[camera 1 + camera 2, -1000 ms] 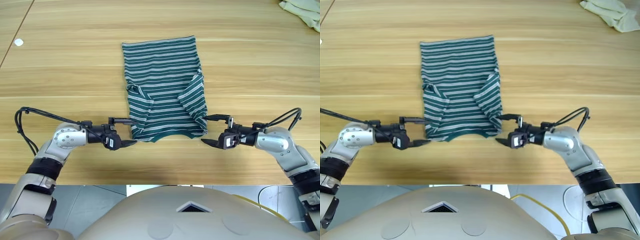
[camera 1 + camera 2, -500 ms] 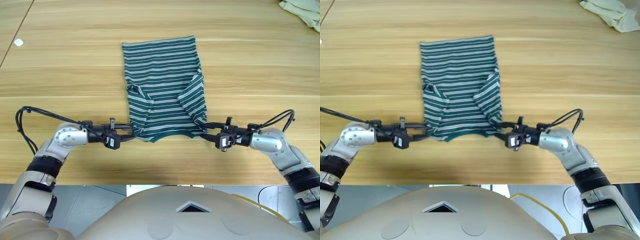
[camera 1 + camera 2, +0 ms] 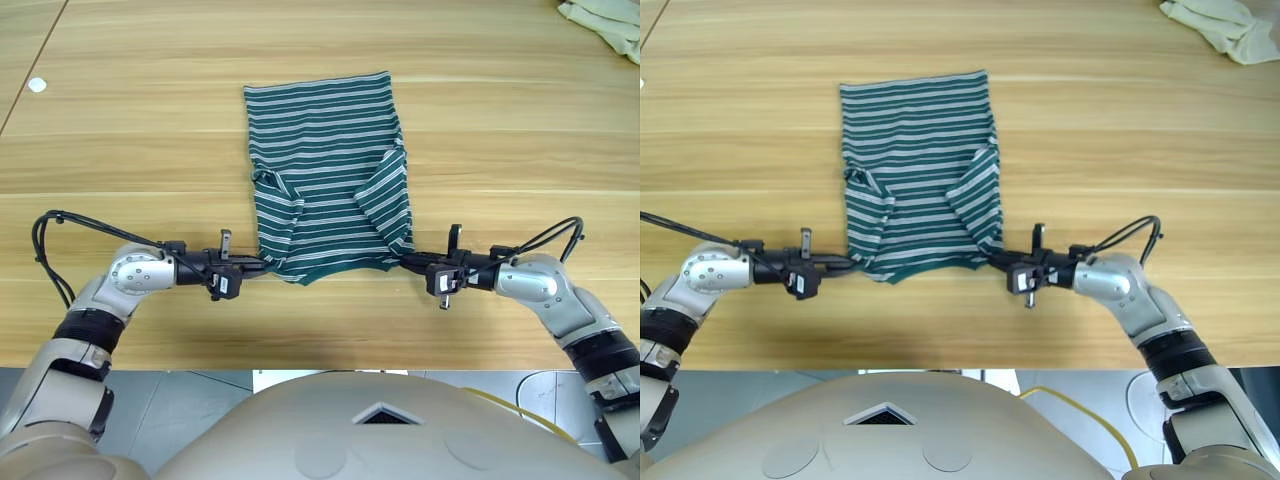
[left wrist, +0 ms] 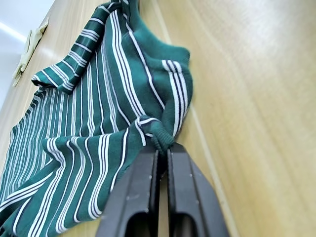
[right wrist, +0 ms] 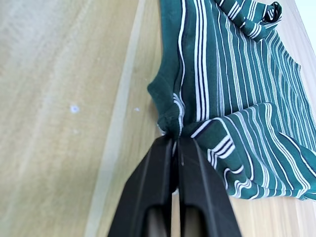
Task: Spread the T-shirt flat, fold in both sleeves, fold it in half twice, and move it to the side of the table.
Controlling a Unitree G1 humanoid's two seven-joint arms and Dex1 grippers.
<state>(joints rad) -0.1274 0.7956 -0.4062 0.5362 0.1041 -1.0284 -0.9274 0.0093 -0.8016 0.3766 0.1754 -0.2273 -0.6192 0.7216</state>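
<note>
L tool (image 3: 262, 266) & R tool (image 3: 405, 263) each clamp a near corner of the T-shirt (image 3: 325, 170). Shirt lies betw. them, long axis running straight away across worktop (image 3: 500, 120) (sleeves look folded in), both arms equally near.

Far right corner of the wooden table (image 3: 500, 120), there's a crumpled pale cloth (image 3: 605, 22); over on the far left, a small white disc (image 3: 37, 85).
</note>
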